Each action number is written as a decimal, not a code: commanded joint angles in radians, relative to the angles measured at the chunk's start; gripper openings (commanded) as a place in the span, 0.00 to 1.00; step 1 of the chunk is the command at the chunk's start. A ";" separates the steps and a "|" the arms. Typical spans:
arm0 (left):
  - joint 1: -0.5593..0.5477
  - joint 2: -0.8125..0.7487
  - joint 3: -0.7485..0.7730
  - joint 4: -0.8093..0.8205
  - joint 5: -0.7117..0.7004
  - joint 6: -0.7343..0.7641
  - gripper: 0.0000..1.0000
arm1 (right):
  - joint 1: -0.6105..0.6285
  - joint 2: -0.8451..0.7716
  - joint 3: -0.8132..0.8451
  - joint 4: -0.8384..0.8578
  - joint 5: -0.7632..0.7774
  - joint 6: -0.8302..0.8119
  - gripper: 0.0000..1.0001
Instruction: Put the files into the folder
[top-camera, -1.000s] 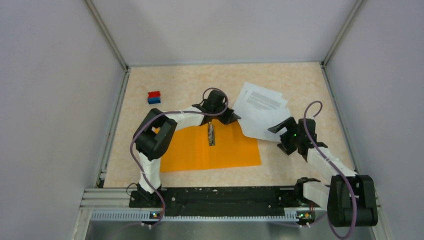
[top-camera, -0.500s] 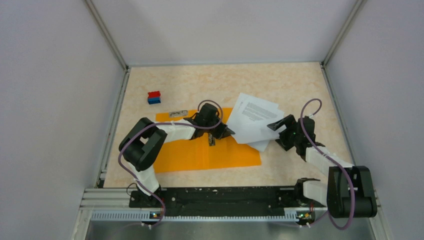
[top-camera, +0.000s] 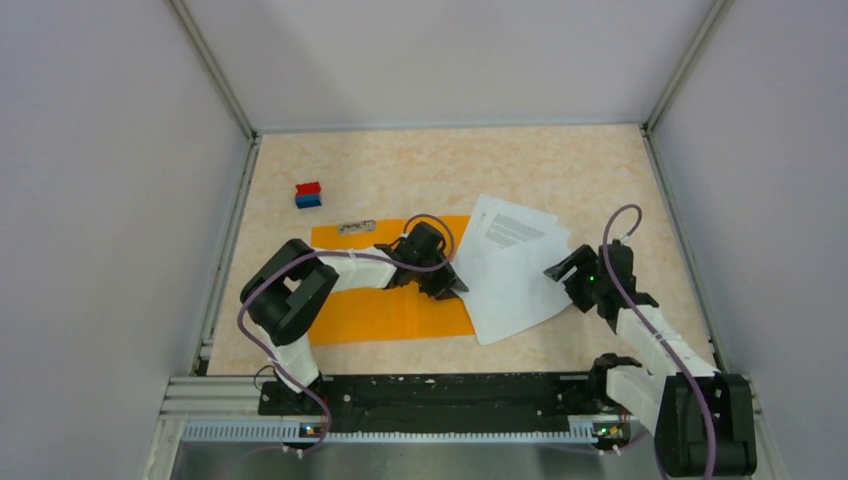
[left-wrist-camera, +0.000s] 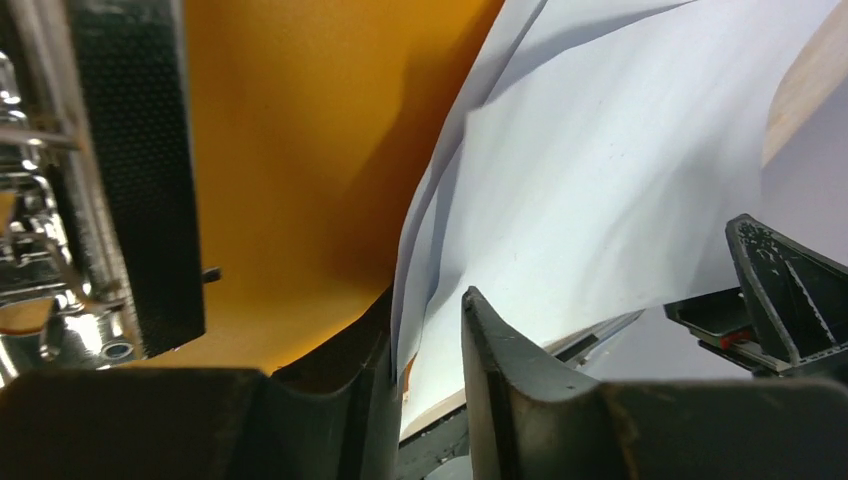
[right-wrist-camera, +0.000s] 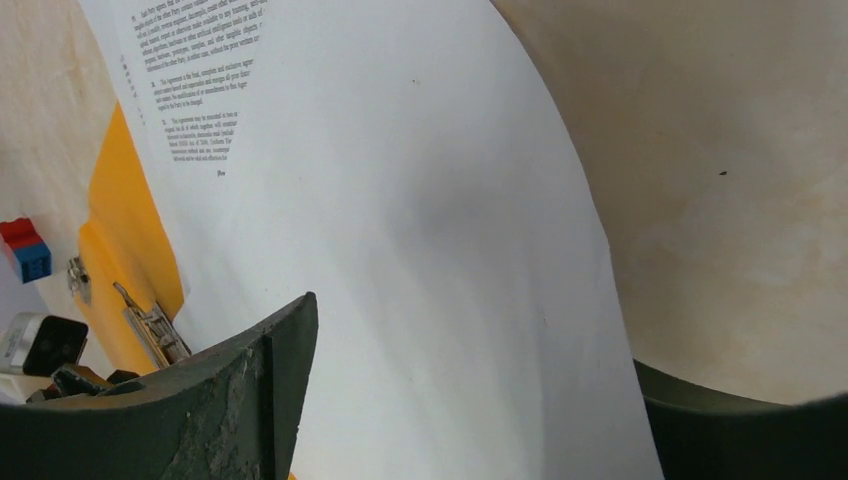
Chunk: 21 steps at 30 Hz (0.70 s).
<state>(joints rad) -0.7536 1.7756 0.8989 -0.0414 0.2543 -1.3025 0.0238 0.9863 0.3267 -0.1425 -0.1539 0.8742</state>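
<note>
The left tool is opening at the files' left edge; they lie center-frame, overlapping the orange folder's right end; the right tool sits spread alongside. A slow, flat pull should keep the sheets stacked.

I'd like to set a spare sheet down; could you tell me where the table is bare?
Bare: the far table strip behind the block, folder and files; a smaller patch nearer than the files. Crowded: the middle, around left gripper and right gripper.

Table bears folder; files; block.
</note>
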 joint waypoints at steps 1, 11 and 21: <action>-0.003 -0.057 0.005 -0.055 -0.018 0.083 0.35 | 0.007 -0.033 0.015 -0.035 0.036 -0.070 0.67; -0.003 -0.088 0.112 -0.267 -0.015 0.336 0.62 | 0.007 0.309 0.182 0.070 0.032 -0.219 0.54; 0.008 -0.013 0.430 -0.521 -0.175 0.623 0.69 | 0.018 0.527 0.445 -0.052 0.110 -0.362 0.64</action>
<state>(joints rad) -0.7532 1.7283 1.1591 -0.4660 0.1734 -0.8383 0.0250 1.4521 0.6762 -0.1337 -0.1055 0.5968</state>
